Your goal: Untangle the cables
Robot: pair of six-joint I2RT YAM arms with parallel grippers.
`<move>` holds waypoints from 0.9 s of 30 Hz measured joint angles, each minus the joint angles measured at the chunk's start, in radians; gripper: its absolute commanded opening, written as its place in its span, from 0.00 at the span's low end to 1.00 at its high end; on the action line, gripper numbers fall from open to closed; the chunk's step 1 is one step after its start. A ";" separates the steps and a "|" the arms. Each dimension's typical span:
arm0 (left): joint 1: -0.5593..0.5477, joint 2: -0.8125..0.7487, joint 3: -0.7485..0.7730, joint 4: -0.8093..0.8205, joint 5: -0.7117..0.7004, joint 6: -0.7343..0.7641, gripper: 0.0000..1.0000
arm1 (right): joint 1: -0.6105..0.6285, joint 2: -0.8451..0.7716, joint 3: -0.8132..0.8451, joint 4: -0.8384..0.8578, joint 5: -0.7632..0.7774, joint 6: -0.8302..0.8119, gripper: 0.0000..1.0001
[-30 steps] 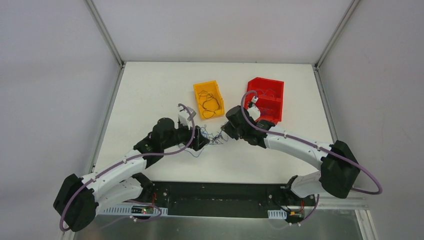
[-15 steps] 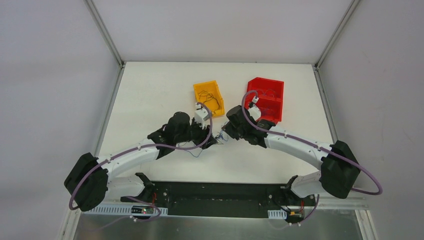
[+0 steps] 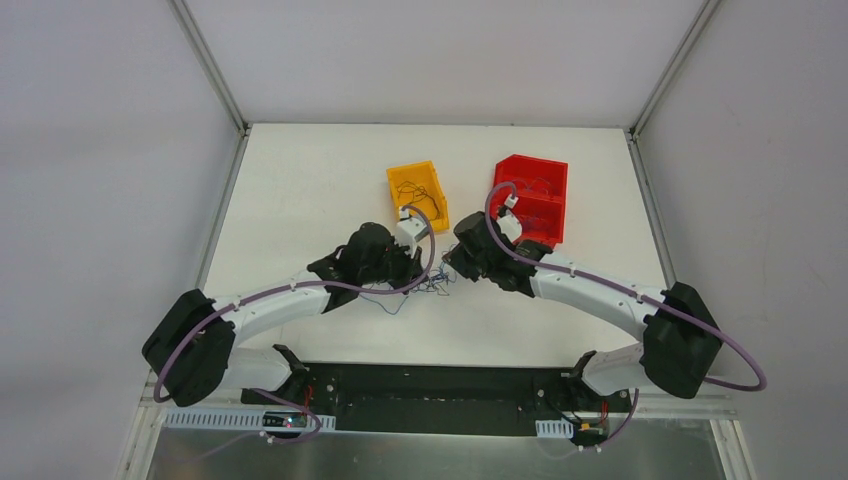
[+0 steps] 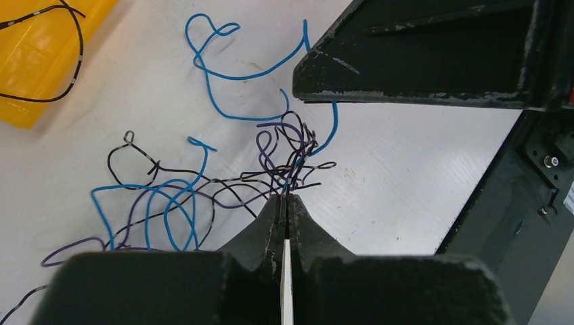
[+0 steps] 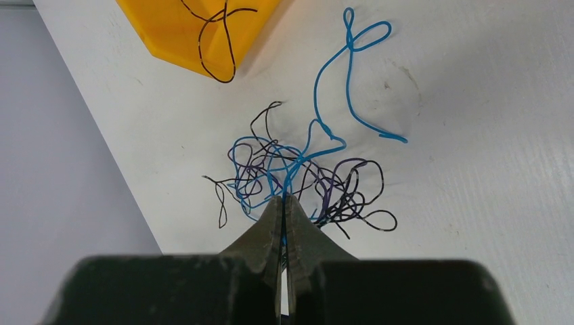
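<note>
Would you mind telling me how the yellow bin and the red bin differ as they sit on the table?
The yellow bin is smaller than the red bin. The yellow bin sits left of the red bin and closer to the tangled cables. Black wires show clearly in the yellow bin; the red bin's contents are unclear. Both are open-topped.

Sheath on the cables [image 5: 298, 177]: smooth plastic, blue strands faintly glossy, black and purple ones duller. Both the yellow bin [image 5: 196, 34] and red bin [image 3: 532, 200]: smooth moulded plastic, slight sheen. The worktop [image 5: 474, 149]: white, matt, fine ribbing, grey scuffs. Fingers [image 4: 267, 233] of left gripper [image 4: 285, 198] and right gripper [image 5: 283, 202]: matt black plastic, edges chipped pale.
</note>
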 measured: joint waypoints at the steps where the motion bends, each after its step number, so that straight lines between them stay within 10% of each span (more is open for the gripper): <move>1: 0.000 0.000 0.000 -0.001 -0.009 0.002 0.00 | 0.000 -0.001 -0.002 0.000 0.000 0.002 0.00; 14: 0.006 -0.205 0.072 -0.212 -0.331 -0.173 0.00 | -0.030 -0.232 -0.263 -0.103 0.083 0.022 0.00; 27: 0.271 -0.267 0.204 -0.564 -0.479 -0.388 0.00 | -0.071 -0.750 -0.403 -0.422 0.345 0.081 0.00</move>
